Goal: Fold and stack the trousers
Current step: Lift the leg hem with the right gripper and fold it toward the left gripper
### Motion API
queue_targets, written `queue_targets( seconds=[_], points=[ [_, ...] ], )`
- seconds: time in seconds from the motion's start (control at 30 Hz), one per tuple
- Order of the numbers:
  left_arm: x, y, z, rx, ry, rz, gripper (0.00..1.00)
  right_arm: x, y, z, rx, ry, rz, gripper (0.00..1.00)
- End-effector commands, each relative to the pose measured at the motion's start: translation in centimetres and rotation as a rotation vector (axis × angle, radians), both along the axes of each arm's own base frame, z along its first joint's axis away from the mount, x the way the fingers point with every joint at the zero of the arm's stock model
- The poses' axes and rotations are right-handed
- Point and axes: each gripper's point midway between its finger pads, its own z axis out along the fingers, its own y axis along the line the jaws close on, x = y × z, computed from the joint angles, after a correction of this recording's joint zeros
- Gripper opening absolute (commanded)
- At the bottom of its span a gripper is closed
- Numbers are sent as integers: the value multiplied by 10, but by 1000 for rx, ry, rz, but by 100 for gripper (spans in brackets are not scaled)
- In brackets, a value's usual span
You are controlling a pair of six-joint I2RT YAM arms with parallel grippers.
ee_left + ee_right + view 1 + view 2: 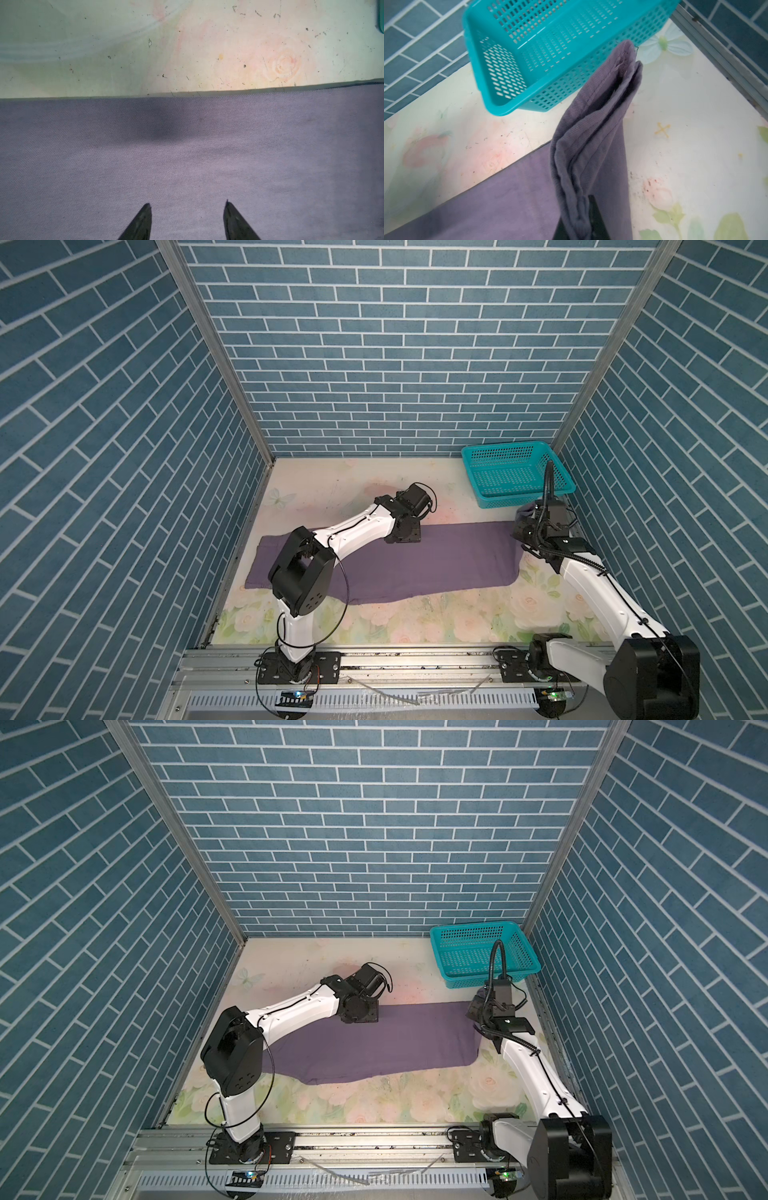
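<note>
The trousers lie spread out near the teal basket.

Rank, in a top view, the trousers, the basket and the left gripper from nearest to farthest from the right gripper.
1. Trousers: held in the right gripper.
2. Basket: just behind it.
3. Left gripper: mid-table, to its left.
</note>
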Motion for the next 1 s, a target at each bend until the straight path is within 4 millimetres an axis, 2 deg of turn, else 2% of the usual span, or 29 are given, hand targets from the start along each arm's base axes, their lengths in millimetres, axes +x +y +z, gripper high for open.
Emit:
queue_targets(
  seconds=[0.0,0.17,0.3,0.7,0.83,0.97],
  points=[
    [-4,3,-6,15,11,4,57,9,21,30,-31,-78,34,0],
    [-6,9,-7,26,12,19,57,9,70,34,-56,-87,140,0],
    [-7,20,-8,45,15,48,57,6,111,30,-54,-81,225,0],
    [-15,65,-22,66,60,143,57,-14,231,-9,-15,5,456,0],
    [-18,71,-29,69,74,149,57,-21,259,-18,2,31,500,0],
    [-20,76,-33,70,81,155,57,-28,276,-17,-10,28,533,0]
  ],
)
